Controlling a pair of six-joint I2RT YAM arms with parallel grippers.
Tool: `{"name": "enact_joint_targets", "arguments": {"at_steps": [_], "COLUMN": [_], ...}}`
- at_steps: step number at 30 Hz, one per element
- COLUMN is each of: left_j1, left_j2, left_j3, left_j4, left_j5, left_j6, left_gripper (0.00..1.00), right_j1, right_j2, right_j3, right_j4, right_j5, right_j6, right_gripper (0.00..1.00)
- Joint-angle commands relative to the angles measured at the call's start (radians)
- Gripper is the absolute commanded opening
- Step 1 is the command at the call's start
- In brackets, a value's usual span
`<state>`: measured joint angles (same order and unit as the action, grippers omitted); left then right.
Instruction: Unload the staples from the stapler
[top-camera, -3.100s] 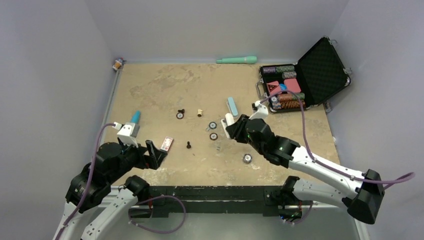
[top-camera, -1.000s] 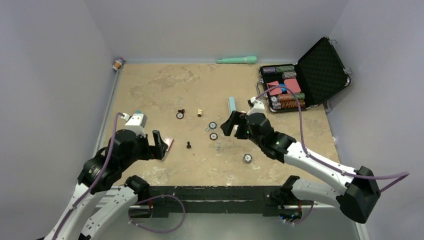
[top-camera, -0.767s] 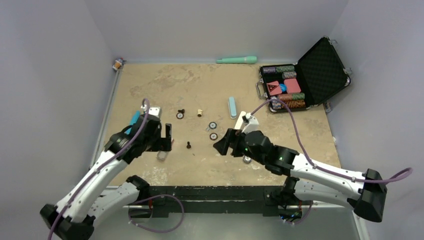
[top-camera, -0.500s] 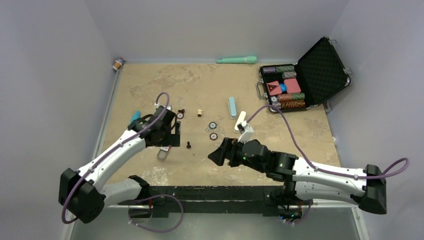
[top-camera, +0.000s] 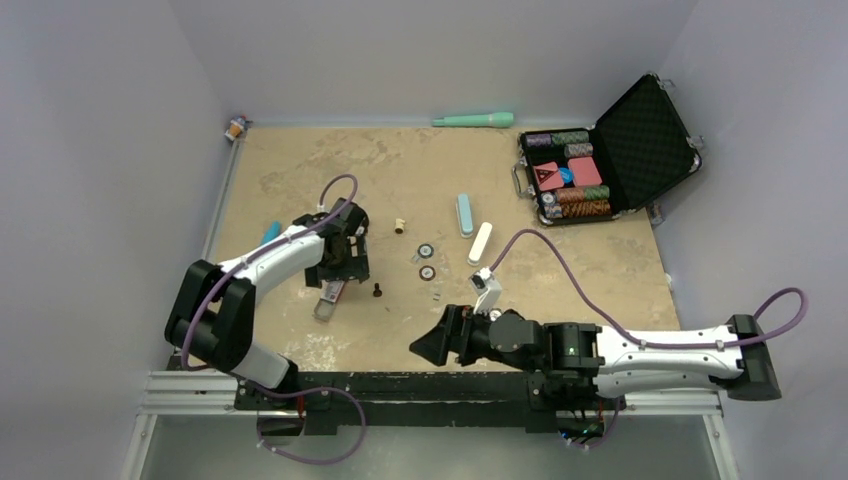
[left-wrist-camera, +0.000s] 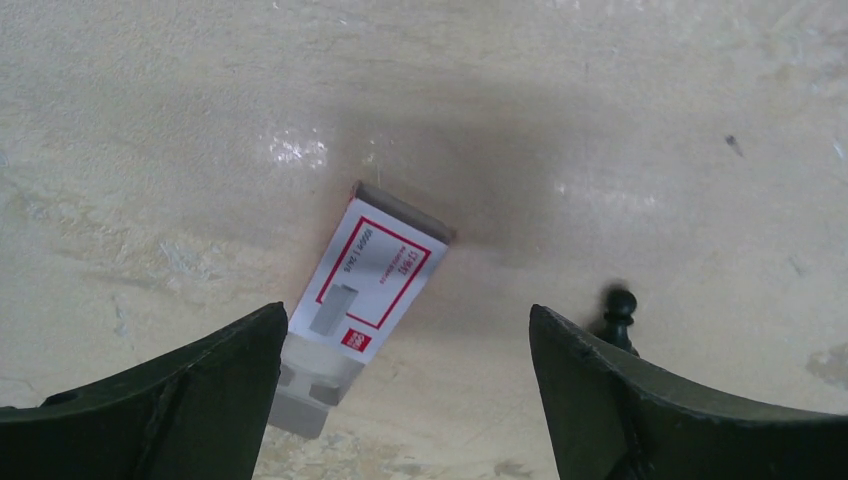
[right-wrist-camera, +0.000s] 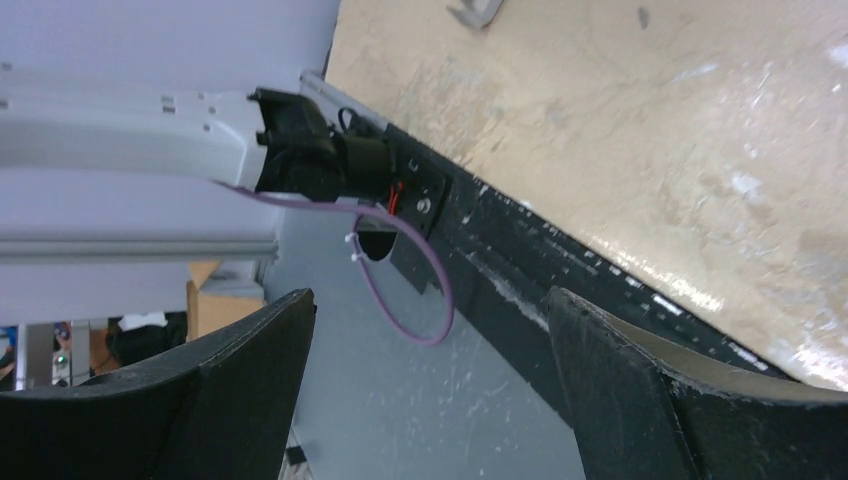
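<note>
The stapler lies in two parts at mid-table: a pale-blue oblong (top-camera: 464, 214) and a white oblong (top-camera: 480, 243) just right of it, neither held. Staples are too small to make out. My left gripper (top-camera: 340, 264) (left-wrist-camera: 408, 318) hangs open over a white, red-framed staple box (top-camera: 330, 298) (left-wrist-camera: 375, 275), whose grey tray (left-wrist-camera: 305, 395) sticks out at the near end; nothing sits between the fingers. My right gripper (top-camera: 430, 341) (right-wrist-camera: 430, 300) is open and empty, raised above the table's front edge, facing left, far from the stapler.
An open black case (top-camera: 640, 140) of poker chips stands back right. A mint-green stick (top-camera: 474, 120) lies along the back wall and a blue tube (top-camera: 270, 234) at the left. Round discs (top-camera: 426, 250), black screws (top-camera: 377, 290) (left-wrist-camera: 618, 308) and a small beige piece (top-camera: 399, 226) dot the middle.
The right gripper left the white part beside the blue one and drew back to the front edge. The left arm came down over the staple box.
</note>
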<state>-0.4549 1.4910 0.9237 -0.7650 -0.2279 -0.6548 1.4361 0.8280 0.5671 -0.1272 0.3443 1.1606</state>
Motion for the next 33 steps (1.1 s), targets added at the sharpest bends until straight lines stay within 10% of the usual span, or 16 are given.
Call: {"name": "enact_joint_targets", "arguments": {"at_steps": [1, 19, 33], "left_j1": [0.039, 0.062, 0.035], "left_j2": [0.053, 0.147, 0.086], "left_j3": [-0.006, 0.084, 0.014], "left_j4": [0.075, -0.072, 0.068], "left_j5": [0.012, 0.049, 0.349], "left_j6": [-0.020, -0.074, -0.215], "left_gripper": [0.93, 0.85, 0.69], "right_j1": [0.074, 0.142, 0.160], "right_j2": [0.013, 0.145, 0.115], "right_j3": [0.007, 0.077, 0.079], "right_j4": [0.008, 0.031, 0.004], "right_j5": [0.075, 0.098, 0.113], "right_j6": [0.079, 0.082, 0.100], "right_gripper": [0.90, 0.92, 0.92]}}
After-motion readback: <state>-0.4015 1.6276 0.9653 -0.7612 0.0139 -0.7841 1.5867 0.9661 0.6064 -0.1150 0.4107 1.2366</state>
